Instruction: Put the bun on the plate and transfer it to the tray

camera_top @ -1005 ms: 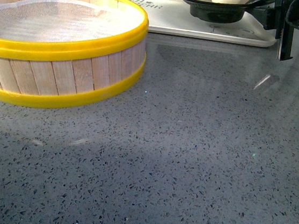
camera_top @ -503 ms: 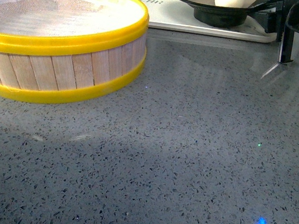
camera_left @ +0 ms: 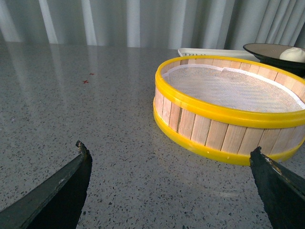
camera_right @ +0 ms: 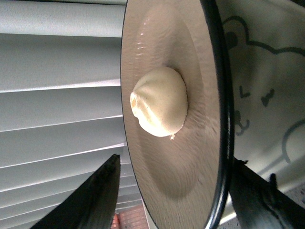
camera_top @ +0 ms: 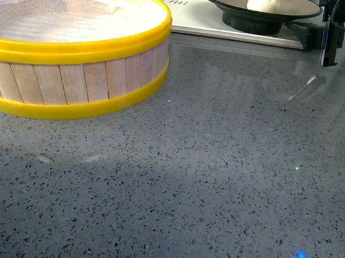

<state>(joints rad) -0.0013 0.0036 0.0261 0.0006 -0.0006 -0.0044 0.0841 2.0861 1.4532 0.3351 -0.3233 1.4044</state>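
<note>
1. The bun sits near the middle of the plate, pleated top up; the right wrist view shows it resting on the beige inner surface, well inside the black rim.
2. The plate stands on its black foot upon the tray, at the tray's right end as the front view gives it. In the right wrist view the tray's bear drawing shows just beyond the plate's rim.
3. The right pincer is at the plate's right edge. In the right wrist view one dark finger lies on the plate's inner side and the other on the underside, with the rim between them. The finger on the inner side stands off from the surface, so the pincer looks spread around the rim rather than pinching it.
4. The tray lies flat at the far side of the grey speckled bench, its dark lettering visible toward the left end.
5. The steamer basket, yellow-rimmed with wooden slats and a white mesh liner, stands on the bench to the left of the tray, nearer the camera, apart from the plate.
6. The left pincer hangs above the bench beside the basket, its two dark fingers spread wide with nothing between them.
</note>
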